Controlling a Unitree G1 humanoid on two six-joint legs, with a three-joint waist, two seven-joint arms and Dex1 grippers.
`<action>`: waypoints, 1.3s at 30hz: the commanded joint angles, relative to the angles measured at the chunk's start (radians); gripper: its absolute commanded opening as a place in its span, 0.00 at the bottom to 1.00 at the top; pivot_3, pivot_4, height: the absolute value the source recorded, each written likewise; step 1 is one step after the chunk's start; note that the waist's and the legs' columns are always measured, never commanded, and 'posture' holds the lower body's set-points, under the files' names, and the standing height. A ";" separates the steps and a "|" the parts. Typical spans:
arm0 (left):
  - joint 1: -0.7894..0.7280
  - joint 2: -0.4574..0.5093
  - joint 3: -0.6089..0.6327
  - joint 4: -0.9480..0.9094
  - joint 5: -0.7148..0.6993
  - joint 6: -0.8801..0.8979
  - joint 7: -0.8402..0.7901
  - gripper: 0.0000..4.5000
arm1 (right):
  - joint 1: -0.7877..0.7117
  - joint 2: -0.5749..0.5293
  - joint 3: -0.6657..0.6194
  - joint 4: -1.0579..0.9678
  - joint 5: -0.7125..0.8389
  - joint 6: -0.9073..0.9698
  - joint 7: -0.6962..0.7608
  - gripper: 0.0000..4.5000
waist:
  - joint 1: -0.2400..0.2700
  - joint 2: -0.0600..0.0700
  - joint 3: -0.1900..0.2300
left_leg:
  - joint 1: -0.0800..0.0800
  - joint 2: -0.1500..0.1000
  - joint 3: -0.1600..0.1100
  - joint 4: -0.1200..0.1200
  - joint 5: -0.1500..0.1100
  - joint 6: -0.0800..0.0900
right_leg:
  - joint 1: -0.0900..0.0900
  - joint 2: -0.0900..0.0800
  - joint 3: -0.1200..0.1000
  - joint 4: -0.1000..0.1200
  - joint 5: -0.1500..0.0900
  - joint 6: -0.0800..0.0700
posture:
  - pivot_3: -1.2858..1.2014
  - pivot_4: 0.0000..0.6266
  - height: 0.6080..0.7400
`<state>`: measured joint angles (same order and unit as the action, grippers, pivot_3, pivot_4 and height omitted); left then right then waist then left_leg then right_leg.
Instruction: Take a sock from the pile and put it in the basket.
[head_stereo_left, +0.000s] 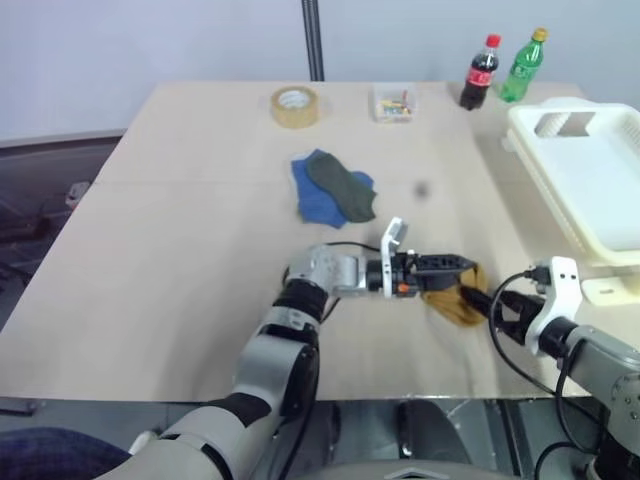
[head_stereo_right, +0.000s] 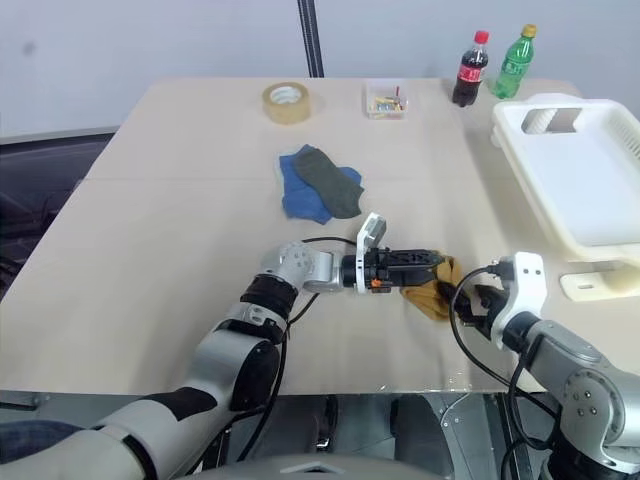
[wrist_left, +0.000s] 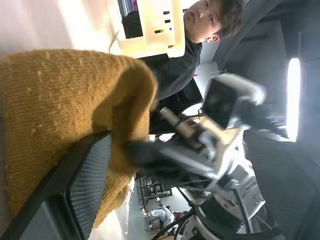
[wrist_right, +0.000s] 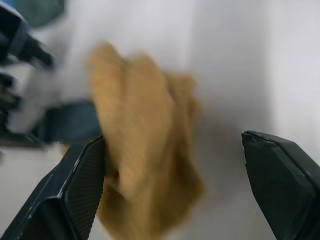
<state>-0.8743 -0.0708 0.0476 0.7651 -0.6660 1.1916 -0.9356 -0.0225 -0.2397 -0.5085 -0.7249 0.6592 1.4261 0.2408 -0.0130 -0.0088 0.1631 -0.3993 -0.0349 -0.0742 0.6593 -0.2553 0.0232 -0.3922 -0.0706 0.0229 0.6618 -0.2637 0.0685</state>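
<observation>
The mustard-yellow sock (head_stereo_left: 455, 302) lies crumpled near the table's front right, between my two grippers. My left gripper (head_stereo_left: 462, 266) points right with its tips just over the sock. It is open, and one of its fingers (wrist_left: 85, 185) rests against the knit. My right gripper (head_stereo_left: 498, 312) sits just right of the sock, open, and in the right wrist view its fingers (wrist_right: 80, 185) stand wide apart with the sock (wrist_right: 145, 150) ahead of them. The pile (head_stereo_left: 335, 188) of blue and dark green socks lies mid-table. The white basket (head_stereo_left: 530, 150) stands at the right edge.
At the table's far side are a tape roll (head_stereo_left: 295, 106), a small clear box (head_stereo_left: 393, 103), a cola bottle (head_stereo_left: 481, 72) and a green bottle (head_stereo_left: 524, 66). A person (wrist_left: 175, 70) in dark clothing shows beyond the table in the left wrist view.
</observation>
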 joint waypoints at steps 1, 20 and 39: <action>0.006 0.001 0.002 -0.024 0.006 -0.010 -0.008 1.00 | 0.017 -0.003 -0.015 0.004 0.004 0.056 -0.019 0.97 | 0.000 0.000 0.000 | 0.000 0.000 0.000 0.000 0.000 0.000 | 0.000 0.000 0.000 0.000 0.000 0.000 | 0.52 0.24 0.99; 0.007 0.009 0.008 -0.038 0.013 -0.029 -0.014 1.00 | -0.093 0.248 -0.057 0.090 0.051 0.131 -0.049 0.01 | -0.009 0.000 -0.002 | 0.002 0.001 0.001 0.000 0.000 0.000 | 0.000 0.001 0.001 0.001 0.000 0.000 | 0.52 0.24 0.99; 0.510 0.313 -0.303 -0.775 0.415 -1.109 -0.095 1.00 | -0.226 -0.075 -0.094 0.167 0.116 0.127 0.073 0.01 | 0.003 0.002 -0.002 | 0.001 0.002 0.011 -0.007 0.000 0.000 | -0.006 -0.001 0.010 -0.001 0.000 -0.001 | 0.52 0.24 0.99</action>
<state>-0.3829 0.2399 -0.2520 0.0706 -0.2503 0.1579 -1.0194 -0.2306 -0.2802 -0.5916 -0.5508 0.7463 1.5624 0.2799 -0.0104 -0.0065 0.1609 -0.3988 -0.0329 -0.0636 0.6525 -0.2552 0.0232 -0.3981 -0.0716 0.0330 0.6602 -0.2632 0.0679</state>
